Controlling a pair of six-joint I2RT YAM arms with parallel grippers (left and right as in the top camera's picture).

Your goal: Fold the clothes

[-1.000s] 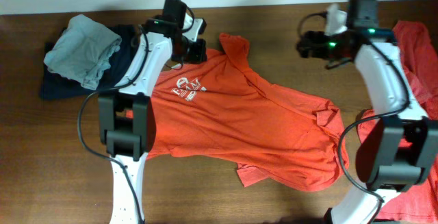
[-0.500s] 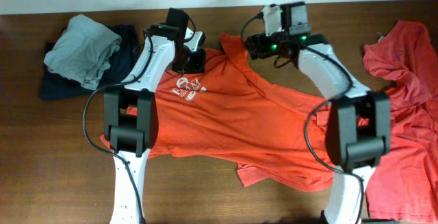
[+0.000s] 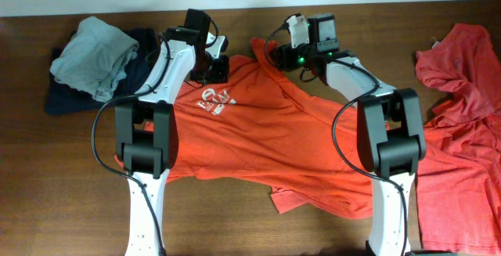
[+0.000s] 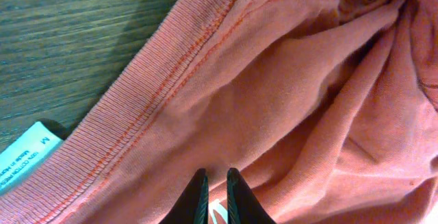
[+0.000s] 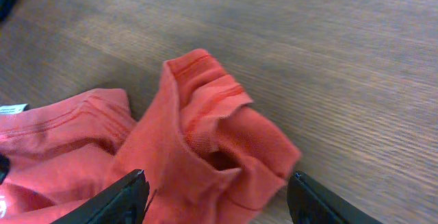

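- Clothes: two short-sleeved cotton T-shirts lie on a dark brown table (image 3: 47, 170) with a fine wood grain.
- An orange-red T-shirt (image 3: 258, 142) is spread flat but wrinkled across the middle of the overhead frame. Its white printed chest logo (image 3: 213, 99) faces up, above and left of centre.
- A paler coral T-shirt (image 3: 462, 115) lies rumpled along the right edge.
- The left gripper (image 3: 217, 68) sits at the neck of the orange-red T-shirt, upper centre-left.
- In its wrist view the black fingers (image 4: 197, 200) stand only a thin slit apart, over the soft, creased cloth, pinching nothing.
- Above them runs the ribbed collar (image 4: 137, 121), thick-knit with two rows of stitching.
- A pale size label (image 4: 24, 152) peeks out at the lower left edge.
- The right gripper (image 3: 275, 55) is at the upper centre, over the shirt's sleeve (image 5: 219, 128).
- The sleeve is bunched into a folded lump with a stitched hem.
- That gripper's black fingers (image 5: 126, 200) are spread wide, one on each side of the lump, pinching nothing.
- A soft grey garment (image 3: 94, 48) is heaped on a dark navy garment (image 3: 145, 64) in the upper left.
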